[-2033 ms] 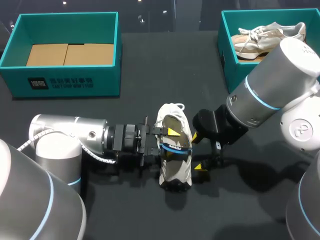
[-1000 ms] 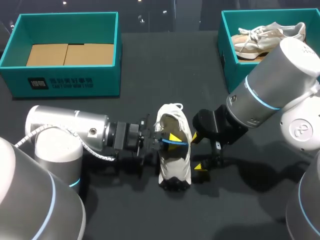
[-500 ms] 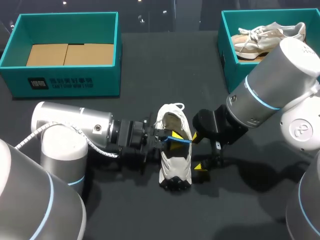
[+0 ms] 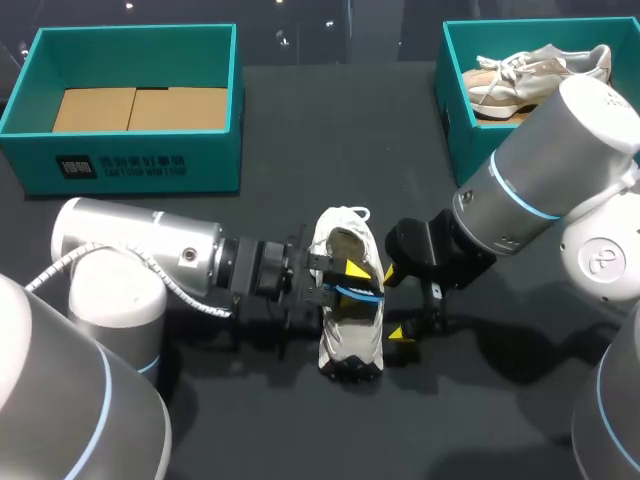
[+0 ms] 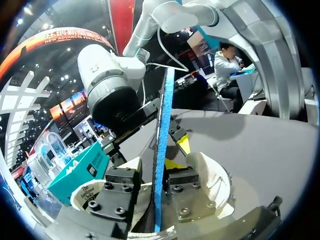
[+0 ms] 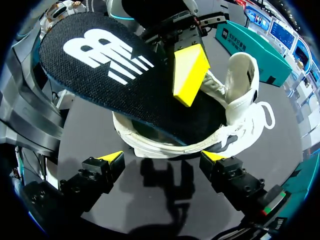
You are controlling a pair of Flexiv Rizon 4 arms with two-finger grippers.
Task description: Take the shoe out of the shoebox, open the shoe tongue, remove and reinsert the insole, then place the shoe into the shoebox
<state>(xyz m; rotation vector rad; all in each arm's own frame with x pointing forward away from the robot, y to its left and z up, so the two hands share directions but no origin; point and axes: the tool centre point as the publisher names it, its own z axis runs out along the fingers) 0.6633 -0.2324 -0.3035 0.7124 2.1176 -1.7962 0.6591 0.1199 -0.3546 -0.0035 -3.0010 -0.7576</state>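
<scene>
A white shoe (image 4: 350, 325) lies on the black table, its opening toward the far side. A dark insole with a blue edge (image 4: 358, 291) slants out of the opening; its logo side (image 6: 115, 75) shows in the right wrist view. My left gripper (image 4: 345, 280) comes in from the left at the shoe's opening. Its fingers (image 5: 120, 182) stand slightly apart around the insole's edge (image 5: 161, 150), with a slim gap on one side. One yellow tip (image 6: 190, 72) rests on the insole. My right gripper (image 4: 393, 303) stands open just right of the shoe (image 6: 235, 100), holding nothing.
A teal box (image 4: 130, 165) with cardboard in it stands at the far left. Another teal box (image 4: 455, 120) at the far right holds a second shoe (image 4: 535, 72). My right arm's bulky wrist (image 4: 540, 180) hangs over the table's right side.
My left gripper has shifted a little to the right into the shoe's opening and its fingers have spread slightly from the insole. The right arm and the shoe have stayed put.
</scene>
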